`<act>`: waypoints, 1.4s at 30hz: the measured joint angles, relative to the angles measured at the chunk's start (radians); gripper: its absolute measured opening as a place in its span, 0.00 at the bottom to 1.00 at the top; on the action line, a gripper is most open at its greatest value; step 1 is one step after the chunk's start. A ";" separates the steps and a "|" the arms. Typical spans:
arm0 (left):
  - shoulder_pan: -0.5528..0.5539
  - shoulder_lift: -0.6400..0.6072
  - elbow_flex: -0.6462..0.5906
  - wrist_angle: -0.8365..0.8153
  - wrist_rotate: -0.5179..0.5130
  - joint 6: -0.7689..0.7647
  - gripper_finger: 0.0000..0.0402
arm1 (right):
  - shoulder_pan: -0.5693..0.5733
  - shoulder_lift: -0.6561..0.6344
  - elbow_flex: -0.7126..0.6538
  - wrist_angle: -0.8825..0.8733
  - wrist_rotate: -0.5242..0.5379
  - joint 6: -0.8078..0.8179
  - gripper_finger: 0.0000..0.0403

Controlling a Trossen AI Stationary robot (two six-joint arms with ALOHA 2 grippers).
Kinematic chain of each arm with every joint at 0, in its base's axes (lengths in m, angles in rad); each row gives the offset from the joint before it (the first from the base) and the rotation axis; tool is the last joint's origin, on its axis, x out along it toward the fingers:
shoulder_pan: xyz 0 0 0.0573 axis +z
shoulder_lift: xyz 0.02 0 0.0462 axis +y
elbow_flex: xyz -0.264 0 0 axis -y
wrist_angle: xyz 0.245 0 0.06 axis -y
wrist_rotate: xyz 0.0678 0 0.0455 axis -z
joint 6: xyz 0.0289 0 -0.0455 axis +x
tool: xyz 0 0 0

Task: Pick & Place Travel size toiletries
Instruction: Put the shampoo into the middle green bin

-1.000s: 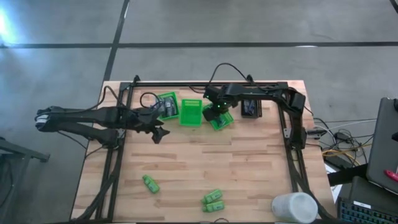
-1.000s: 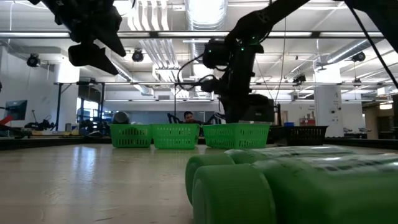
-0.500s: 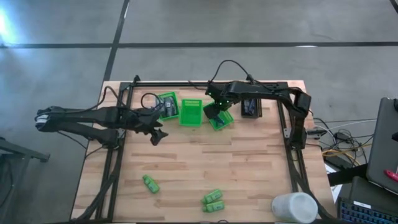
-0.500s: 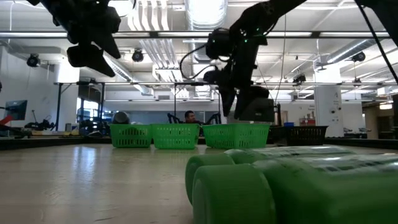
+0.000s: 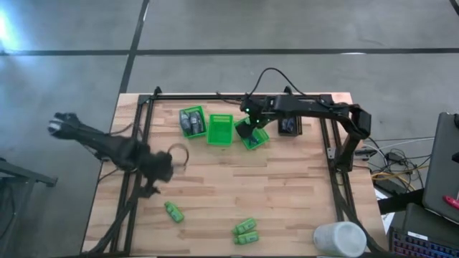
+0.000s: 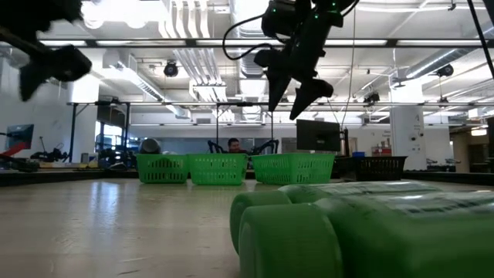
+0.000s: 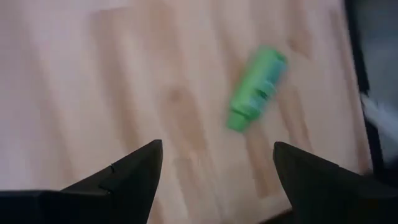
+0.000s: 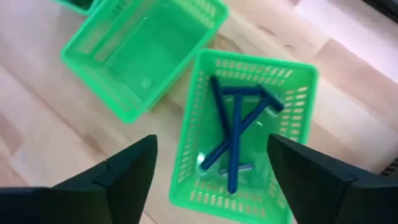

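My right gripper [image 5: 251, 120] [image 6: 298, 91] hangs open above the right-hand green basket [image 8: 249, 134], in which three thin dark razor sticks [image 8: 235, 132] lie crossed. The middle basket [image 8: 140, 53] shows empty. The left basket [image 5: 191, 122] holds dark grey tubes. My left gripper [image 5: 159, 172] [image 7: 214, 168] is open above the bare table, left of the middle. A little green bottle [image 7: 256, 90] [image 5: 173, 211] lies on its side ahead of it, between it and the near edge. Two more green bottles [image 5: 246, 231] lie side by side near the front edge.
A big white cylinder [image 5: 338, 239] stands at the near right corner. A black box [image 5: 289, 125] sits at the far edge, right of the baskets. A dark frame [image 5: 337, 179] runs around the table. Bare wood lies between the baskets and the bottles. People show in the room behind.
My right gripper has opened and risen out of the right-hand basket. My left gripper has swung from beside the left basket toward the table's near edge, toward the single green bottle, staying open.
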 joint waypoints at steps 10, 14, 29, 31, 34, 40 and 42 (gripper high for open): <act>-0.438 0.202 -0.001 0.132 -0.271 -0.037 0.77 | 0.076 0.000 0.000 0.001 0.027 0.001 0.85; -0.455 0.303 -0.001 0.232 -0.236 -0.075 0.77 | 0.084 0.000 -0.001 0.001 0.029 0.001 0.88; -0.453 0.401 -0.160 0.580 -0.218 -0.137 0.77 | 0.130 -0.027 -0.001 -0.013 0.028 0.012 0.85; -0.453 0.426 -0.168 0.581 -0.218 -0.147 0.77 | 0.136 -0.044 -0.001 -0.014 0.029 0.012 0.85; -0.453 0.453 -0.169 0.584 -0.216 -0.172 0.77 | 0.139 -0.063 -0.001 -0.015 0.029 0.018 0.84; -0.451 0.476 -0.168 0.593 -0.217 -0.208 0.77 | 0.148 -0.078 -0.001 -0.020 0.037 0.042 0.83; -0.451 0.483 -0.169 0.595 -0.216 -0.207 0.76 | 0.151 -0.078 -0.001 -0.028 0.040 0.043 0.84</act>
